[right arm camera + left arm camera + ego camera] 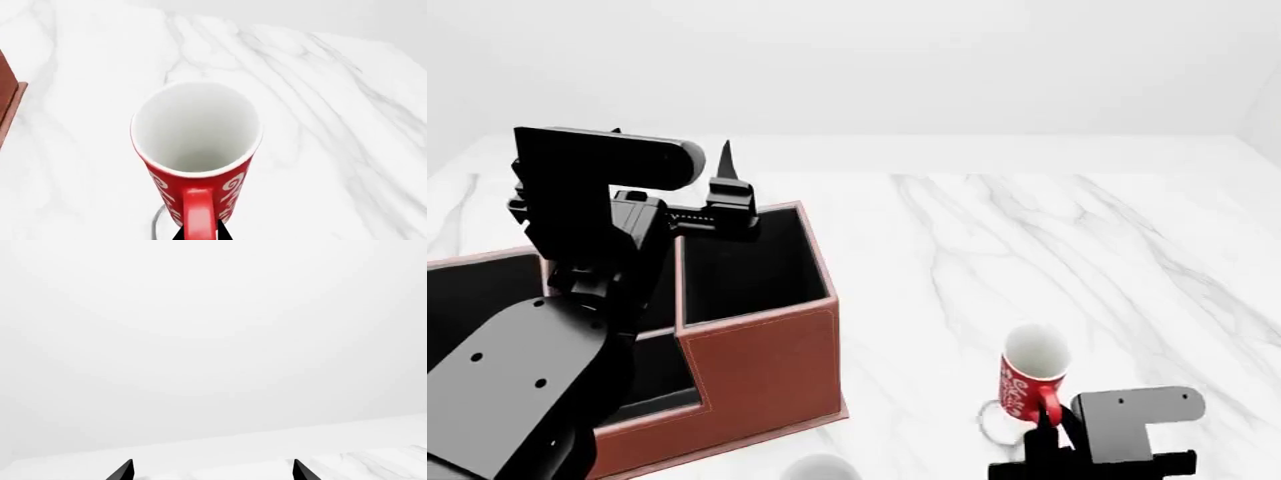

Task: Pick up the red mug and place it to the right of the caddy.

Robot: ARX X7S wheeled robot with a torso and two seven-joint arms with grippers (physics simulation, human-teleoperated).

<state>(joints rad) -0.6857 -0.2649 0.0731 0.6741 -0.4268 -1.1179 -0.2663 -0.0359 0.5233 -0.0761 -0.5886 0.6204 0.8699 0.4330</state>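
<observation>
The red mug with a white swirly pattern and white inside is to the right of the caddy, a reddish-brown box with black-lined compartments. My right gripper is shut on the mug's red handle. In the right wrist view its two black fingertips pinch the handle from both sides, with the right gripper just below the mug. A faint ring of shadow lies on the marble under the mug. My left gripper hovers over the caddy's back edge. In the left wrist view the left gripper is open and empty.
The white marble table stretches back and right of the mug. A white rounded rim shows at the front edge just in front of the caddy. A corner of the caddy shows in the right wrist view.
</observation>
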